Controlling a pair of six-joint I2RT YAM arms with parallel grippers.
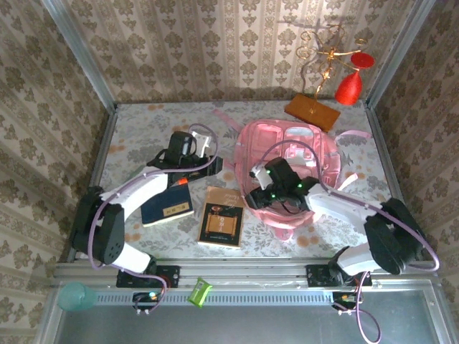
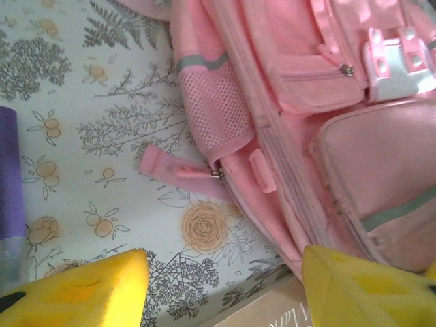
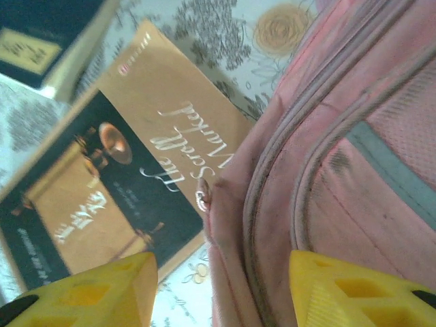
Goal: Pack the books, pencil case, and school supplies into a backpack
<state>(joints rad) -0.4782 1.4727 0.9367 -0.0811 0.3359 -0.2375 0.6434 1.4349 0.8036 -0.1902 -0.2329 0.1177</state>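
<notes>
Beside the backpack point(image 1: 280, 140), left fingers point(image 2: 88, 289) and right fingers point(image 3: 340, 286) stand spread, empty; best pinch the zip pull point(image 2: 216, 174) squarely, drawing along its seam.

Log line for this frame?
left claw: open, empty | right claw: open, empty | soft pink fabric backpack: on table | dark navy book, brown book: beside it, unpacked

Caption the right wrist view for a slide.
Open right end effector above the edge of the pink backpack, brown book alongside.
</notes>
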